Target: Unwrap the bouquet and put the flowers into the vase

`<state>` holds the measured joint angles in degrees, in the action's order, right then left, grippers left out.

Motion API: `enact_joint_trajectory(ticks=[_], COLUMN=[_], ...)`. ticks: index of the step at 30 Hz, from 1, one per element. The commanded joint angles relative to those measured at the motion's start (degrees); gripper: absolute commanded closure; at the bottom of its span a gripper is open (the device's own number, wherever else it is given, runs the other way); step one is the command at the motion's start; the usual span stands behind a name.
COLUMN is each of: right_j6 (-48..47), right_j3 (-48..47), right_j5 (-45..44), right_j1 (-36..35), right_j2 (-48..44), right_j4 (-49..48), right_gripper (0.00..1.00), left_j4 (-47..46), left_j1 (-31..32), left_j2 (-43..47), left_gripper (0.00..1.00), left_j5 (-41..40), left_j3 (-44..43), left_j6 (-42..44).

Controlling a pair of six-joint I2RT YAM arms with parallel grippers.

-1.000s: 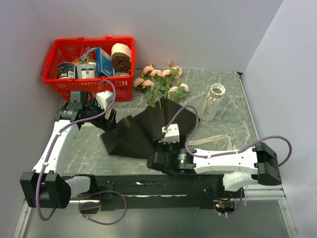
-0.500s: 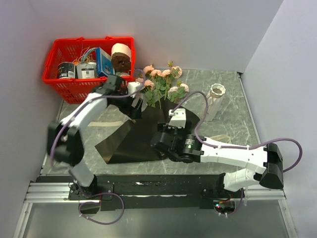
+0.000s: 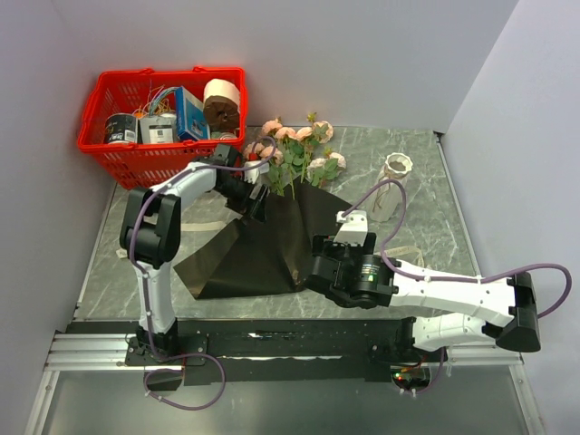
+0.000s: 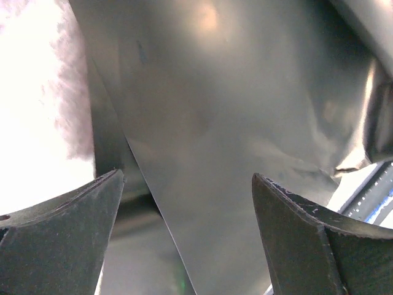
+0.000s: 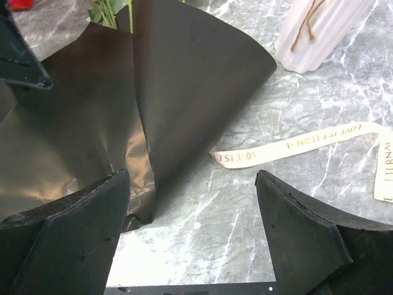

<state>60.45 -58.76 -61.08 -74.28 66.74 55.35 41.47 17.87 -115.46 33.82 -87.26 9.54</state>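
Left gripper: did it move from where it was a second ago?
Yes. The left gripper swung right, away from the red basket, and now sits by the flowers, over the dark paper.

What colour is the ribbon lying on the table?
The ribbon is cream with gold lettering, clearest in the right wrist view.

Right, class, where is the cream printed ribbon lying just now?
In the right wrist view, the cream printed ribbon lies flat on the grey marble table, right of the dark paper sheet and in front of the white ceramic vase.
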Motion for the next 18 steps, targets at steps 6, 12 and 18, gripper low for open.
enact_joint_trajectory(ticks=[6,12,18], right_j6=[-2.8,-5.7,-5.1], right_j3=[1.9,1.3,0.6], right_j5=[-2.4,-2.8,-2.9], right_j1=[-0.2,0.6,0.8], right_j2=[-3.2,-3.5,-3.6], right_j4=[-5.1,-6.9,-6.8], right_gripper=[0.12,0.13,0.14], left_j4=[0.4,3.0,5.1], left_j1=[0.2,0.6,0.8], left_j2=[-3.0,-2.9,-1.8], left_gripper=[0.10,0.32,0.65], left_j5=[-0.4,2.6,4.0], left_j3=[-1.9,-2.3,-2.9], left_j6=[1.3,2.8,4.3])
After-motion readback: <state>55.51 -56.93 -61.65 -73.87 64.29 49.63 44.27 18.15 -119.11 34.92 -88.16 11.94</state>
